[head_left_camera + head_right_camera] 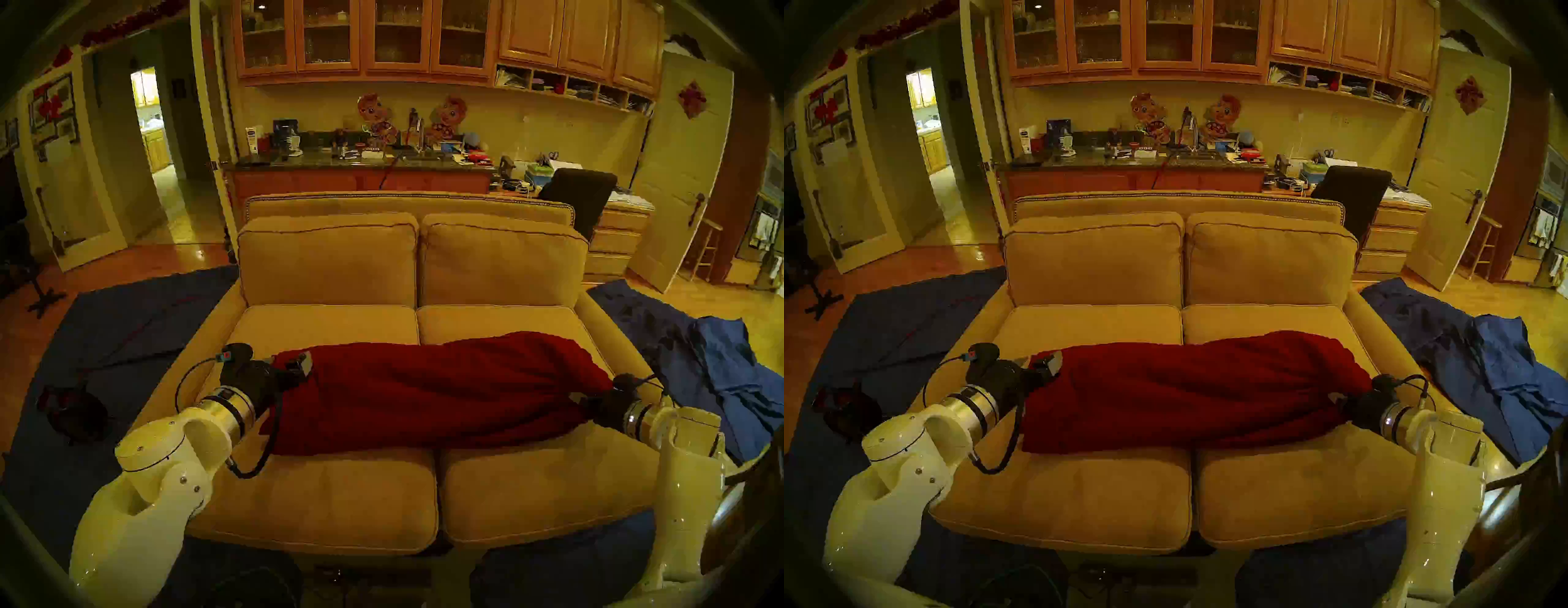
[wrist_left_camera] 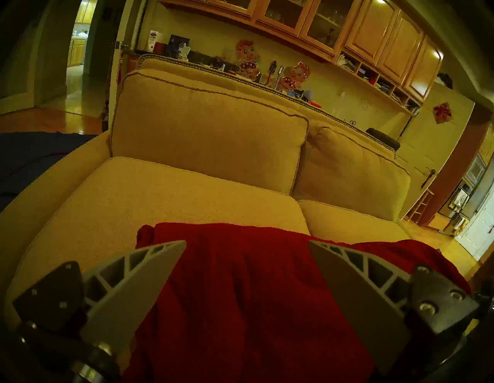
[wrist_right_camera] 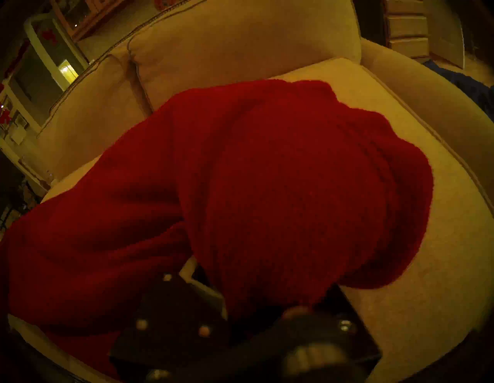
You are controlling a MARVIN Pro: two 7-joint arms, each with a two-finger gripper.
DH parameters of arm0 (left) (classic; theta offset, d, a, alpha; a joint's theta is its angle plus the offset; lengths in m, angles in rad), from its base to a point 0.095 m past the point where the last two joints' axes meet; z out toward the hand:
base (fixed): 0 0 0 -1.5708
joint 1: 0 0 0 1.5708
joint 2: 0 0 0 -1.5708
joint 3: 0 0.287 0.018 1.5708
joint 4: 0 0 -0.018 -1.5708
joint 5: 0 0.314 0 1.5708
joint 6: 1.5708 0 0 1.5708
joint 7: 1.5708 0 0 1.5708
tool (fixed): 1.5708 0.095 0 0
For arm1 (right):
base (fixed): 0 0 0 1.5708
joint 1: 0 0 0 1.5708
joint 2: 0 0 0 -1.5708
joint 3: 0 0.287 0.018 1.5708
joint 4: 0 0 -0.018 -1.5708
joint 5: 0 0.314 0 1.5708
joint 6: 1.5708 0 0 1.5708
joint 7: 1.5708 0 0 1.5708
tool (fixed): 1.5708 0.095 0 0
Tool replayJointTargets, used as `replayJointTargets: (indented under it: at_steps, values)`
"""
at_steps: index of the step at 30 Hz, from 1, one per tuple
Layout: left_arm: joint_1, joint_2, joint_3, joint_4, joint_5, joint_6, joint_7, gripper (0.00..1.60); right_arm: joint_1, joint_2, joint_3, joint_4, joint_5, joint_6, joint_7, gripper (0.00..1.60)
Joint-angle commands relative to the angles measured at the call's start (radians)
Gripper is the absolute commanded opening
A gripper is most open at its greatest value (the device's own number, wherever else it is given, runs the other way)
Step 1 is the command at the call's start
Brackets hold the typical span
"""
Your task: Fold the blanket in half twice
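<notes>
Blanket (image 1: pixel 432 390) lies bunched in a long band across both seat cushions of the sofa (image 1: pixel 331 501), running from near the left edge to the right edge, set back from the front edge. Left hand (image 2: pixel 247 250) sits at the blanket's left end, fingers (image 2: pixel 149 270) spread wide above the cloth, holding nothing. Right hand (image 3: pixel 270 302) is clamped on the blanket's gathered right end.

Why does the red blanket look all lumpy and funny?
The blanket lies in a wrinkled roll across both sofa seat cushions, not flat. Its right end is bunched where the right gripper pinches it; the left gripper is open above the other end.
</notes>
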Motion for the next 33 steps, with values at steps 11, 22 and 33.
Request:
replayJointTargets:
  at_steps: [11, 22, 33]
  values:
    - [-0.003, 0.0, -0.002, -0.007, 0.0, 0.001, -0.002, 1.6, 0.019, 0.145, 0.128, 0.03, -0.026, -0.033, -0.017, 0.0]
    - [-0.003, -0.001, -0.002, -0.006, 0.001, 0.001, -0.003, 1.6, 0.042, 0.204, 0.174, 0.101, -0.034, -0.051, -0.017, 0.0]
    - [-0.003, -0.002, -0.002, -0.006, 0.003, 0.001, -0.003, 1.6, 0.064, 0.265, 0.224, 0.158, -0.042, -0.068, -0.016, 0.0]
